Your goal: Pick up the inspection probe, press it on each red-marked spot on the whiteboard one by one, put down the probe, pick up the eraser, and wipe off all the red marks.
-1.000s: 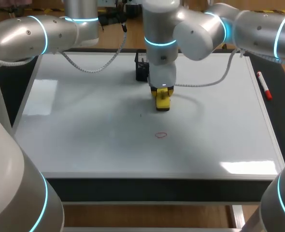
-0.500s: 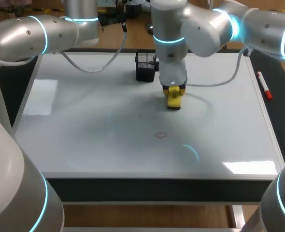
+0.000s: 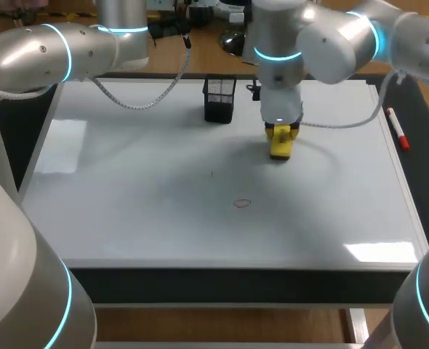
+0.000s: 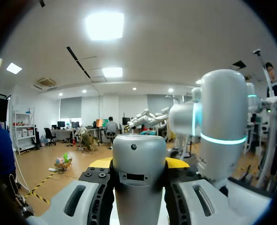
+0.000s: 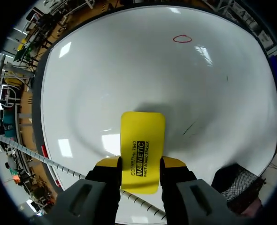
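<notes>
My right gripper (image 3: 281,135) is shut on the yellow eraser (image 3: 281,145), which hangs low over the whiteboard (image 3: 127,218), right of centre. In the right wrist view the eraser (image 5: 142,150) sticks out ahead from between both yellow-tipped fingers (image 5: 109,162). One red ring mark (image 3: 242,203) lies on the board nearer the front edge; from the wrist the red mark (image 5: 182,39) is far ahead of the eraser. My left arm (image 3: 69,51) stays at the back left. In its wrist view the left gripper (image 4: 138,164) is shut on a grey cylindrical probe (image 4: 138,164), raised off the table.
A black mesh pen holder (image 3: 219,98) stands at the back of the board, left of the eraser. A red marker (image 3: 397,129) lies along the board's right edge. A faint dark stroke (image 3: 212,173) shows near the middle.
My right arm has carried the eraser to the right and a little toward the back, uncovering the mesh holder. The red mark and the left arm are unchanged.
</notes>
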Robot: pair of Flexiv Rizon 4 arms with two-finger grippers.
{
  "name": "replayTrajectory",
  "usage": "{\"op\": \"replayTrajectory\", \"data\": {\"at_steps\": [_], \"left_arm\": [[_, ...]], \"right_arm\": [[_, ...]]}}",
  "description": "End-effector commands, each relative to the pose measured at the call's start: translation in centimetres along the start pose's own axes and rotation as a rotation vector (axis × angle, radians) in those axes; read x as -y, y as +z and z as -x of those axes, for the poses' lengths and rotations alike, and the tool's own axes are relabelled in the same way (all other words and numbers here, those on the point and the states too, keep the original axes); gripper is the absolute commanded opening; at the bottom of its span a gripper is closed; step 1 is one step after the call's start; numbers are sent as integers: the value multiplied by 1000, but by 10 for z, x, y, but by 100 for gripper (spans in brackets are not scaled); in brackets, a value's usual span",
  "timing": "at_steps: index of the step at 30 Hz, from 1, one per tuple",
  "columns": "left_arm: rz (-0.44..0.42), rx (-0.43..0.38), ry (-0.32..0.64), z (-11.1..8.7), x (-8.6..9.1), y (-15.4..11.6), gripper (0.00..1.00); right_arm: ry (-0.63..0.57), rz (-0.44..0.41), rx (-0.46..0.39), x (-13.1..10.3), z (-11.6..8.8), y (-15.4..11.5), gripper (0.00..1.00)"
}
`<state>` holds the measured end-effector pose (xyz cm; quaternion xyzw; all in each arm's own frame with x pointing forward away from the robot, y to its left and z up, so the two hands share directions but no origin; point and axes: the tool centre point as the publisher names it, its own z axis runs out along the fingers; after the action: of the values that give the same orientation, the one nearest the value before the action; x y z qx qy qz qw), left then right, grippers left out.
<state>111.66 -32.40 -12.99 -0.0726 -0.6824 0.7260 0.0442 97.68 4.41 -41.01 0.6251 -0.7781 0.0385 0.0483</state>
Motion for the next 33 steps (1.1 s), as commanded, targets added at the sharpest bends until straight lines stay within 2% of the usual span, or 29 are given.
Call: {"op": "replayTrajectory", "data": {"at_steps": [1, 8, 11, 20, 25, 33], "left_arm": [[0, -3, -2, 1, 1, 0, 0], [0, -3, -2, 1, 1, 0, 0], [0, -3, -2, 1, 1, 0, 0], [0, -3, -2, 1, 1, 0, 0], [0, -3, -2, 1, 1, 0, 0], [0, -3, -2, 1, 1, 0, 0]], "right_arm": [[35, -4, 33, 5, -34, -10, 0], [111, -10, 35, 16, -70, -15, 0], [153, 2, 72, 19, -82, -16, 0], [240, 10, 79, 26, -114, -13, 0], [263, 19, 84, 25, -123, -10, 0], [299, 28, 91, 26, -128, -8, 0]]}}
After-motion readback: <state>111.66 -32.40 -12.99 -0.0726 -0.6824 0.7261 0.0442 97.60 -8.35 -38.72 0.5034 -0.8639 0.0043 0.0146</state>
